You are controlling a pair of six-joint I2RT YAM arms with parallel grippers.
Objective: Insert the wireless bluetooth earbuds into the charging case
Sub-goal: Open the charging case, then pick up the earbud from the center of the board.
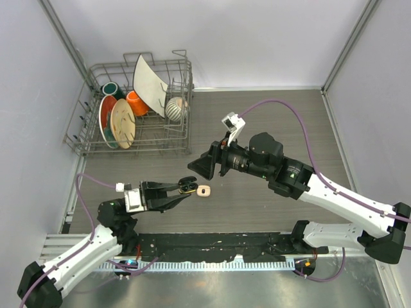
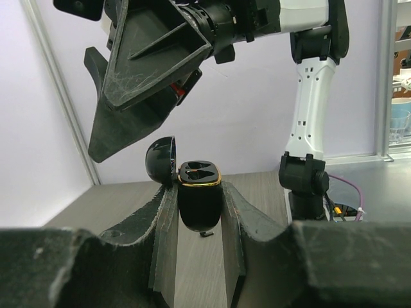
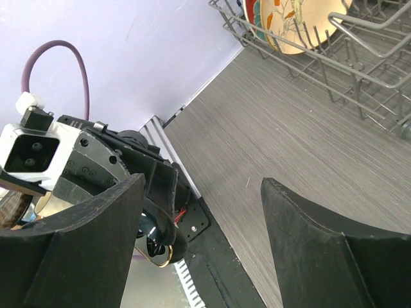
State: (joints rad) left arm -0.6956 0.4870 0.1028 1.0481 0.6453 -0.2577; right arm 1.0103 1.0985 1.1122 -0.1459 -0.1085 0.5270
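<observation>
**Case held open and ready, my right fingers spread wide above it**

My left gripper (image 1: 182,188) is clamped on the charging case (image 2: 199,196). I grip it by its flanks so the mouth faces up and the lid (image 2: 160,160) hangs back to the left, out of the way. Holding it off the table (image 1: 270,122) keeps it steady for whatever my other arm brings down. The case is a glossy black pebble, rounded at the bottom, with a thin gold band round the rim. Two dark wells sit in the top. I cannot tell whether earbuds are seated in them.

My right gripper (image 1: 207,168) hangs just far and right of the case, its jaws apart and nothing between them. Its fingers (image 3: 334,256) are matt black wedges, scuffed and grey at the edges. I judge it is poised to fetch or to press down.

I cannot point to any earbud for certain. A cream-white piece (image 1: 204,191), smooth and oval, lies on the table just right of the case. It is too small to tell what it is. A tiny dark speck (image 2: 205,234) lies on the boards below the case and might be a black bud.

The table is grey-brown with a wood grain. The wire dish rack (image 1: 183,138) with its plates stands at the far left, well apart.
</observation>
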